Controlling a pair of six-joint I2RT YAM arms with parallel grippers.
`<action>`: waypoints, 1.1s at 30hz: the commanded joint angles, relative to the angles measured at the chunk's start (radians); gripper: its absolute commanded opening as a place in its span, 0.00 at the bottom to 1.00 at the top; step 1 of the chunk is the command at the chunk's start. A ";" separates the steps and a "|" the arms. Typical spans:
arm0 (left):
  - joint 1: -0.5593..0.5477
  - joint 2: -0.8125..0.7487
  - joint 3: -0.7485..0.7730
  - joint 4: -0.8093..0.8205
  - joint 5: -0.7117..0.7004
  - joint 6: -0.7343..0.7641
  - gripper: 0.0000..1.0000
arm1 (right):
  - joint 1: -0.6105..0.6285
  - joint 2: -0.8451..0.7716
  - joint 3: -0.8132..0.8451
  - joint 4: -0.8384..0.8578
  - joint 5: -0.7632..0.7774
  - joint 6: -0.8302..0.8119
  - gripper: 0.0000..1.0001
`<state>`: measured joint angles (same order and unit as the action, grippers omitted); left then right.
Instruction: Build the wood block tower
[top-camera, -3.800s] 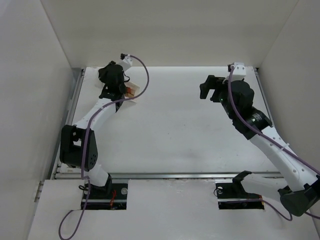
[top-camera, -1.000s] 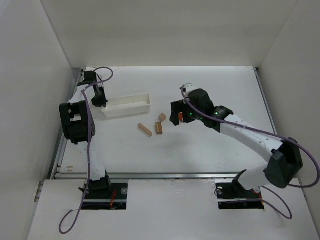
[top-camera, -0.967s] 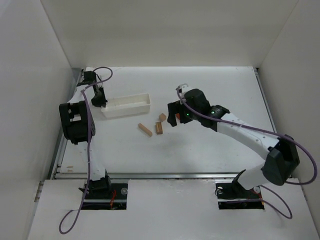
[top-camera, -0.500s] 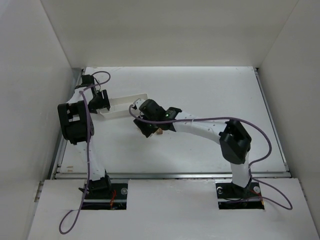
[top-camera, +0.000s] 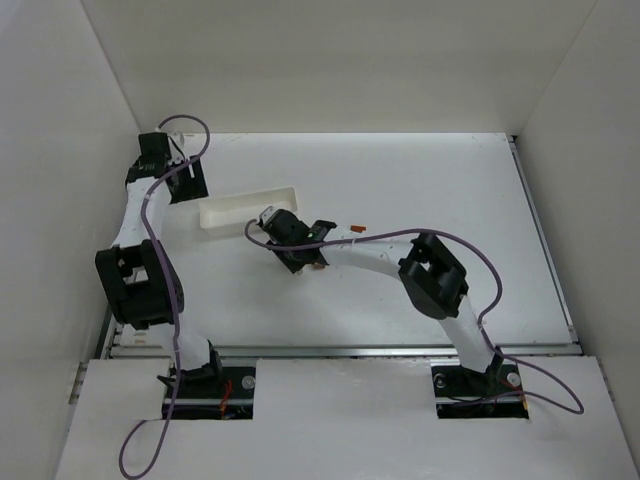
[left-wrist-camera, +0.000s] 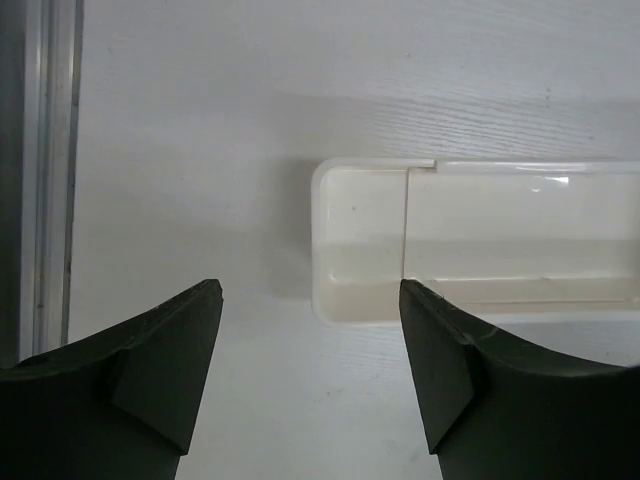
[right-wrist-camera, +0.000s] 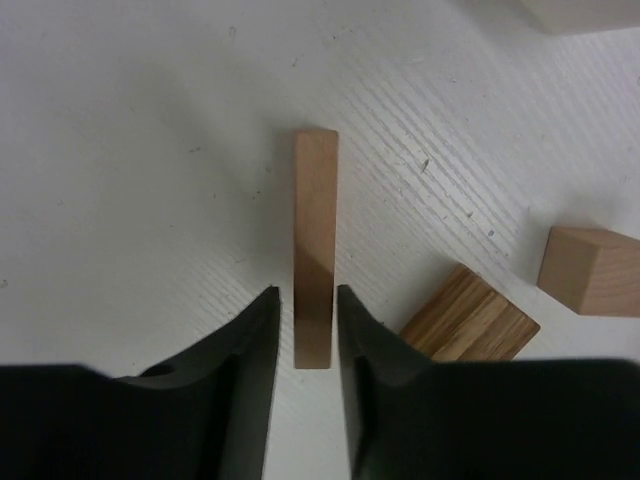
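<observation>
Right gripper (right-wrist-camera: 308, 300) is low over the table (right-wrist-camera: 130, 150), jaws drawn in narrow on either side of the thin plank (right-wrist-camera: 315, 210). The plank lies flat-on-edge and runs lengthwise away from the camera. The right pad looks to touch the plank's side. A dark sliver shows on the left side, so I cannot tell if it is truly pinched.

Just right of the plank's near end sits the grainy block (right-wrist-camera: 470, 322), with striped end grain and turned at an angle. The pale block (right-wrist-camera: 590, 270) is near it, further right, and the two are not touching. No blocks are stacked.

In the top view the orange-red wedge (top-camera: 358, 231) lies alone on the table, beside the right forearm and apart from the tan pieces.

Left gripper (left-wrist-camera: 308, 290) has its jaws spread wide and holds nothing. It hovers off the short end of the white tray (left-wrist-camera: 360, 300), and neither finger touches the tray. The tray's visible end is bare inside. A metal rail (left-wrist-camera: 40, 150) runs along the table's left edge. The top view puts the left gripper at the far left corner, with the tray between the two grippers.
</observation>
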<state>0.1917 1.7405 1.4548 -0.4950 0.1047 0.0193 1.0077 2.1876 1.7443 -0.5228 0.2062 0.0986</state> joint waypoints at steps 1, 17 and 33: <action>0.006 -0.096 -0.050 -0.008 0.021 0.037 0.69 | 0.003 0.000 0.058 0.000 0.009 0.003 0.30; 0.006 -0.236 -0.085 0.003 0.012 0.056 0.69 | 0.080 -0.297 -0.215 0.020 0.393 -0.077 0.00; -0.026 -0.289 -0.103 0.003 0.012 0.074 0.70 | 0.049 -0.169 -0.453 -0.197 0.704 0.295 0.00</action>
<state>0.1715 1.5005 1.3647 -0.4992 0.1192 0.0799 1.0706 1.9800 1.2575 -0.6434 0.8902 0.2733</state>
